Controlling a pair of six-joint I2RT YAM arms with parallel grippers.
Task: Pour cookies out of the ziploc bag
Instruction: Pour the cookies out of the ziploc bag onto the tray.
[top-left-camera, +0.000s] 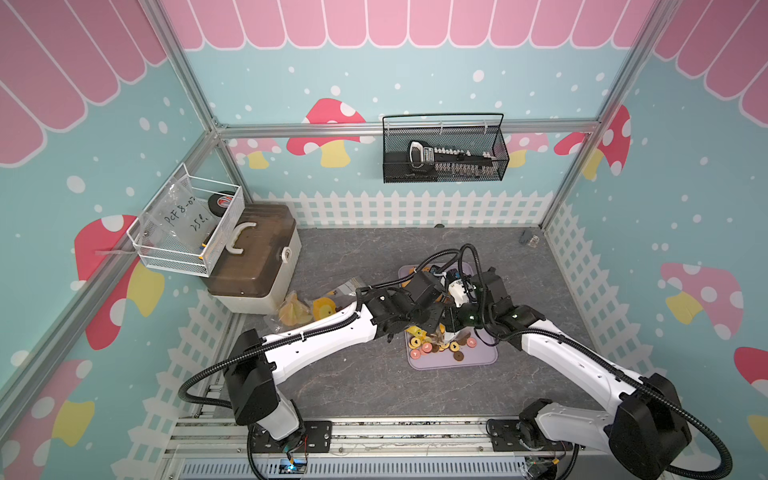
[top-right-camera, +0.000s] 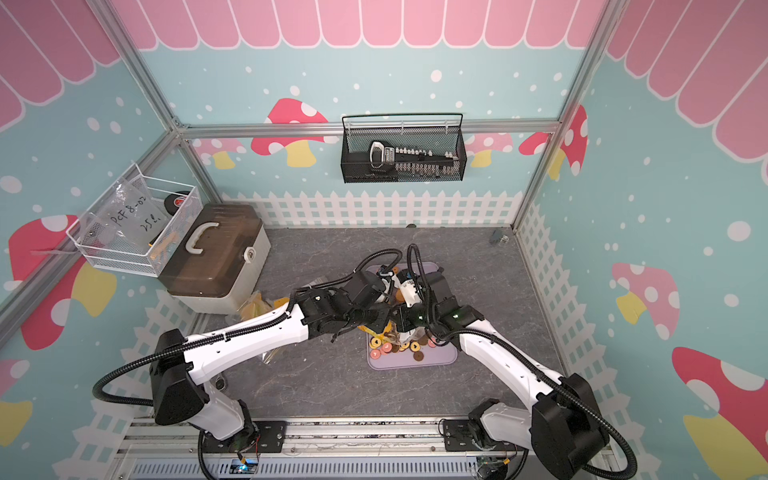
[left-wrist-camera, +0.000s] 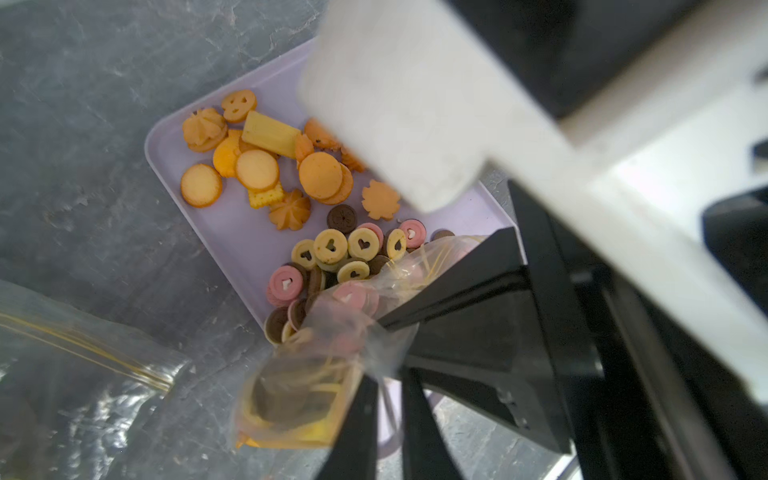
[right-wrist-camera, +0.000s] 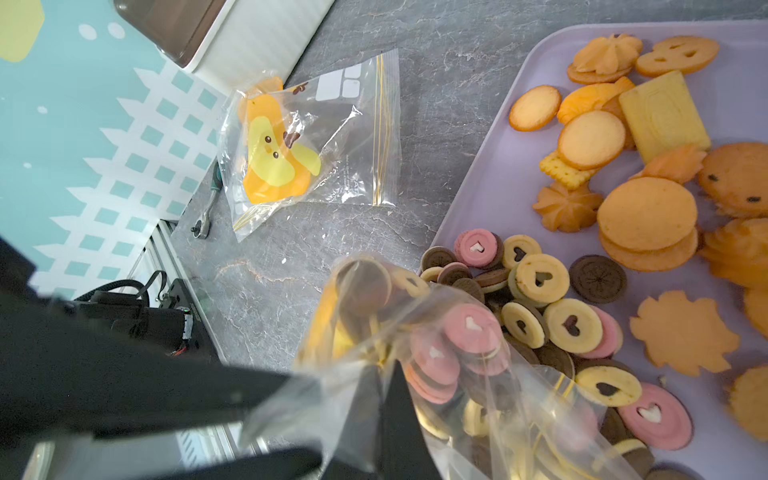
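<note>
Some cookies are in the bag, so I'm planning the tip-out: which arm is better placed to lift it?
Right. The right claw is shut on the bag over the tray; the left claw shows its jaws slightly apart, likely gripping nothing.

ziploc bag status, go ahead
Right hand shut on ziploc bag, left hand open. Cookies on tray, some inside bag. Spare bag off tray, nothing blocking.

The ziploc bag (right-wrist-camera: 436, 316) is blurred and runs off frame.
</note>
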